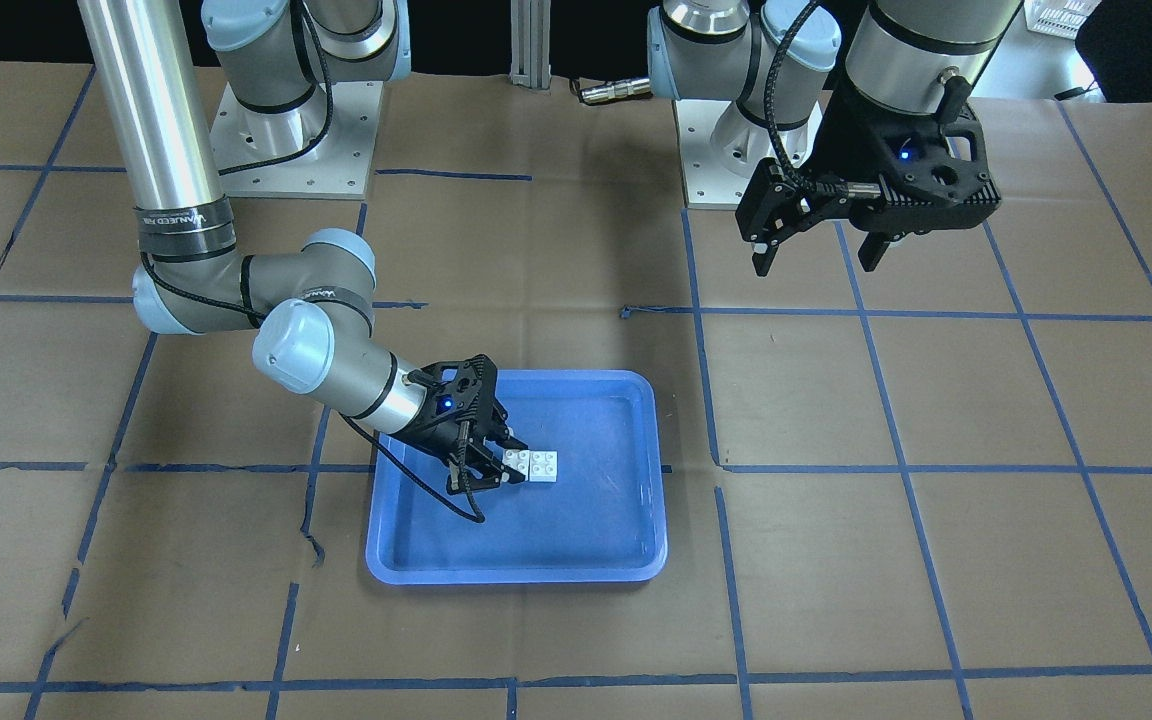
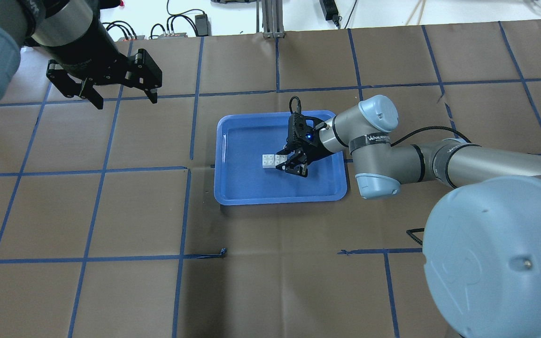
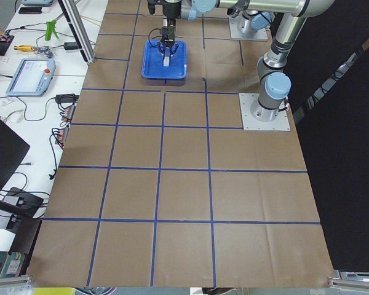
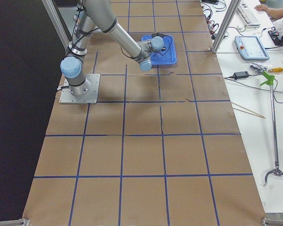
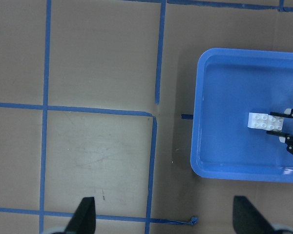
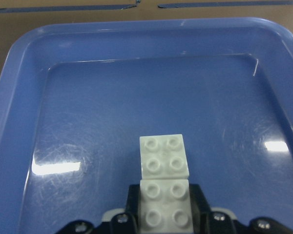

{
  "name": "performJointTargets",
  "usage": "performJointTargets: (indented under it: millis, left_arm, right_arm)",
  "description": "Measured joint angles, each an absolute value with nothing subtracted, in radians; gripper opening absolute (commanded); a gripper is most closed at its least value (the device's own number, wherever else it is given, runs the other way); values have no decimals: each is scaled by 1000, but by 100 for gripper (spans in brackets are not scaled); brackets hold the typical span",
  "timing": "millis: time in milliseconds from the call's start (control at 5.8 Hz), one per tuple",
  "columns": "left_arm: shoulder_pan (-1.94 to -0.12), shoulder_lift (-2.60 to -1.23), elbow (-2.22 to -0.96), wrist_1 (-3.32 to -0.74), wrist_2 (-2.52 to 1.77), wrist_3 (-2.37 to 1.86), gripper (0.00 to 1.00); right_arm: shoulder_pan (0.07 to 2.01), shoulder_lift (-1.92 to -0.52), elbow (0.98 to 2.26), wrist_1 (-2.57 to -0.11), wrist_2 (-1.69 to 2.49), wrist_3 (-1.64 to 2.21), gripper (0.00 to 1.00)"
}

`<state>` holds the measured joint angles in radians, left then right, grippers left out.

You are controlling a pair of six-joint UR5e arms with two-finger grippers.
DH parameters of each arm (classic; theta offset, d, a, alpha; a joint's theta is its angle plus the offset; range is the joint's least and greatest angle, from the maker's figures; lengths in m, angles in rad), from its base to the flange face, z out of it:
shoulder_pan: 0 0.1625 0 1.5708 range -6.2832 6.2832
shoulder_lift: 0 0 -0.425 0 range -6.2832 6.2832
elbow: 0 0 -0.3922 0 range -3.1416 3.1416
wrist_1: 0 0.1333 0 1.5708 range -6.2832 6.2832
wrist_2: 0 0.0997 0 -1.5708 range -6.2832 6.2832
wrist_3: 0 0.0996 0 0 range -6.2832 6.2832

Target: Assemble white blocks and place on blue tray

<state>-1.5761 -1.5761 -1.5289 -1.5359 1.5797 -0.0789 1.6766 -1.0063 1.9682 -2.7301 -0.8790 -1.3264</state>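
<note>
1. White blocks (image 1: 533, 466) (image 2: 270, 161) (image 5: 266, 121) (image 6: 165, 183) lie inside the blue tray (image 1: 576, 530) (image 2: 251, 188) (image 5: 224, 146) (image 6: 88, 122), near the middle of its floor, and from where I stand they look to rest on it. The two sit end to end in one short row with their studs facing up. I cannot make out how they are joined.
2. From the right wrist camera, one block is tucked between the fingers and the other sticks out past the fingertips, toward the tray's far rim.
3. The right gripper (image 1: 506, 462) (image 2: 283, 163) (image 6: 165, 222) reaches low into the tray at a slant. Its fingers are drawn in narrow, one pressed against each side of the nearer block, so it has hold of that block.
4. The left gripper (image 1: 816, 262) (image 2: 126, 102) (image 5: 166, 222) hangs high above the table (image 1: 936, 560), well apart from the tray. It points down and its fingers are spread wide with nothing between them.
5. The left wrist camera looks straight down on one end of the tray, with the blocks and the tips of the right gripper's fingers at the edge of its picture.
6. The tray sits flat on brown paper (image 2: 111, 211) that covers the table and is marked into squares with blue tape (image 2: 101, 169). It lies toward the right arm's side.
7. In the two side views the tray is small and far off, and I cannot pick out the fingers there.
</note>
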Motion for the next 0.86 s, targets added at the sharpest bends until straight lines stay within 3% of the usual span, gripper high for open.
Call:
performJointTargets:
  millis: [862]
  left_arm:
    - [-1575,-1572,-1523,-1536,1585,-72,99]
  right_arm:
    - [1677,-993,1968,-2745,-875,-1302,29]
